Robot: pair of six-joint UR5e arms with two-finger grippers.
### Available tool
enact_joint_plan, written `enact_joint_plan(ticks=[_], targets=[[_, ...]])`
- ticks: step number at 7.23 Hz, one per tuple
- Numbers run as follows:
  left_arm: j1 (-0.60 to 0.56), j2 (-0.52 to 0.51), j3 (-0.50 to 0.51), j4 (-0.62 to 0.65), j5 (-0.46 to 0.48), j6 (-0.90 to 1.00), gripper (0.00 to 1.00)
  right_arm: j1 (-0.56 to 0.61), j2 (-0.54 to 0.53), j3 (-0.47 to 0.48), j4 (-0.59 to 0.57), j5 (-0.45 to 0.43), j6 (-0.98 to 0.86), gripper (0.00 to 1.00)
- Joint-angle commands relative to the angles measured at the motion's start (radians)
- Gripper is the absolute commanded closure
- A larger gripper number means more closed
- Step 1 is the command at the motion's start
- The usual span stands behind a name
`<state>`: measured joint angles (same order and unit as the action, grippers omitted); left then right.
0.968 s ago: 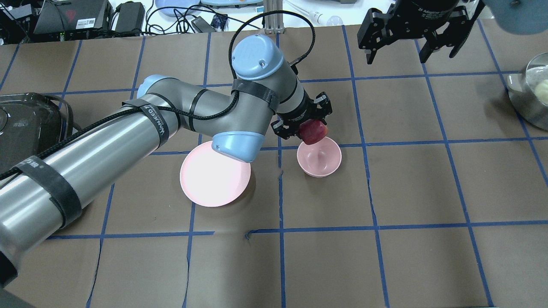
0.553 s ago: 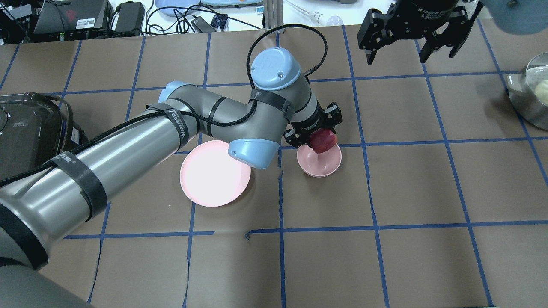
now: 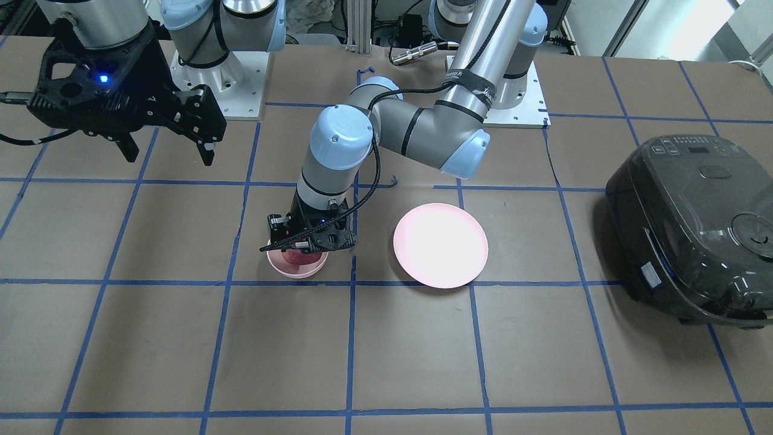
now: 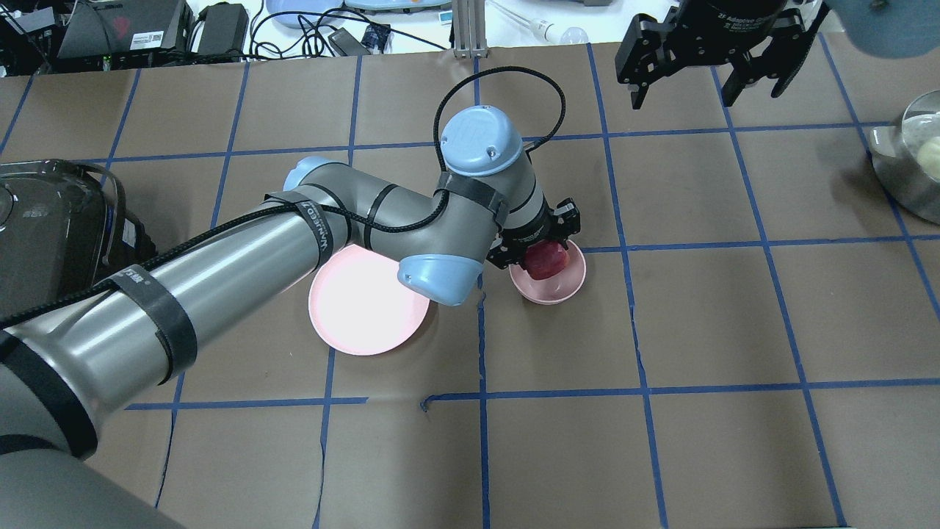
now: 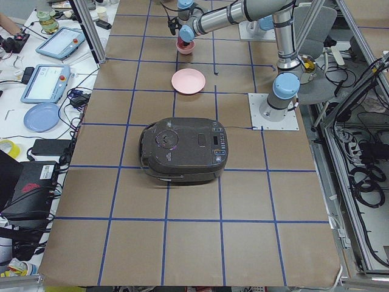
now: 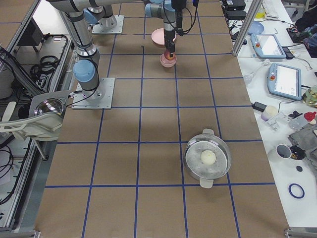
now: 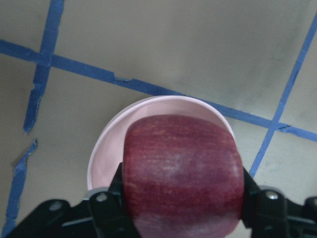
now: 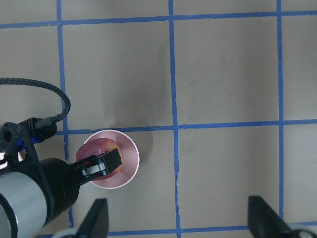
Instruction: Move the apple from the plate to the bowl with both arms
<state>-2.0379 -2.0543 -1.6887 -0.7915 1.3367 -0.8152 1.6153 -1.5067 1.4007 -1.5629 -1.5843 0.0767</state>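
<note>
My left gripper [image 4: 540,253] is shut on the dark red apple [image 4: 547,260] and holds it down inside the small pink bowl [image 4: 569,290]. The left wrist view shows the apple [image 7: 183,173] between the black fingers, over the bowl [image 7: 106,153]. I cannot tell whether the apple touches the bowl's bottom. The wide pink plate [image 4: 360,316] lies bare to the bowl's left, partly under my left arm. My right gripper [image 4: 701,66] is open and empty, high above the table's far right. Its wrist view looks down on the apple [image 8: 94,148] and the bowl [image 8: 128,163].
A black rice cooker [image 4: 51,220] stands at the table's left edge. A steel pot [image 4: 910,158] with a pale ball in it sits at the right edge. Cables and devices lie beyond the far edge. Brown table with blue tape grid [image 4: 646,382].
My left gripper has carried the apple back toward me and down, from beside the bowl's far rim into the bowl. The right gripper has stayed where it was.
</note>
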Motion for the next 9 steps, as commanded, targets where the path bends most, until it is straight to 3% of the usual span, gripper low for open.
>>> enact_joint_plan(ticks=[1,3,4,5,6,9], targets=[[-0.001,-0.006,-0.003,0.0,-0.001,-0.002,1.0,0.0,0.0,0.0,0.0,0.0,0.0,0.0],[-0.001,-0.023,-0.009,0.0,-0.002,0.004,0.96,0.0,0.002,0.0,0.0,0.0,0.0,0.0],[-0.002,-0.026,-0.011,0.0,-0.002,0.008,0.74,0.0,0.002,0.0,0.0,0.0,0.0,0.0],[-0.004,-0.023,-0.019,0.001,-0.004,-0.004,0.19,0.0,0.002,0.0,0.0,0.0,0.0,0.0],[-0.004,-0.021,-0.019,0.005,-0.005,-0.004,0.0,0.0,0.002,0.0,0.0,0.0,0.0,0.0],[0.014,0.031,0.009,0.008,-0.007,0.042,0.0,0.0,0.002,0.0,0.0,0.0,0.002,0.0]])
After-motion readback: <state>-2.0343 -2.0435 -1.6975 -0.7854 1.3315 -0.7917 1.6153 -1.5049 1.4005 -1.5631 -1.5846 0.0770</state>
